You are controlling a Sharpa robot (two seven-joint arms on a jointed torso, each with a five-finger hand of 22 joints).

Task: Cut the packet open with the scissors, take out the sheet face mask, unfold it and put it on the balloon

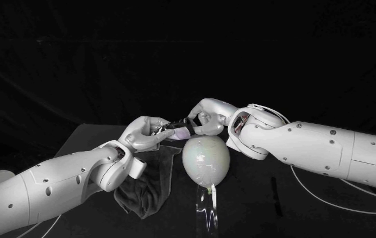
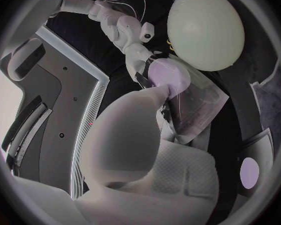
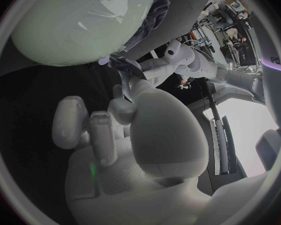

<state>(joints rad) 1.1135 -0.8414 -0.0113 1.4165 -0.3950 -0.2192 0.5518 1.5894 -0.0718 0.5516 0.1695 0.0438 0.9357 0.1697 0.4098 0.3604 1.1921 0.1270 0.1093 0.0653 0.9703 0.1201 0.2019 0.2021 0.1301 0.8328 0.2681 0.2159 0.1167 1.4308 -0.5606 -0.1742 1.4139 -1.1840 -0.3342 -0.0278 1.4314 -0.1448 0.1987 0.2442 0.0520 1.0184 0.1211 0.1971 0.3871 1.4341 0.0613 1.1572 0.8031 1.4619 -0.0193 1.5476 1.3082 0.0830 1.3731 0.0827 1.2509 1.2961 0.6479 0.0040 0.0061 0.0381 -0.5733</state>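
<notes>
Left hand (image 1: 145, 132), right hand (image 1: 209, 116) pinch mask (image 1: 179, 132) beside balloon (image 1: 206, 160).

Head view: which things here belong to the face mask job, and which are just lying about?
Job: balloon; pale sheet, pinched between left hand and right hand.
Lying about: dark cloth beside the balloon.

A pale greenish-white balloon (image 1: 206, 159), translucent packet (image 2: 198, 105), dark grey cloth (image 1: 149, 192), black table (image 1: 258, 205).
</notes>
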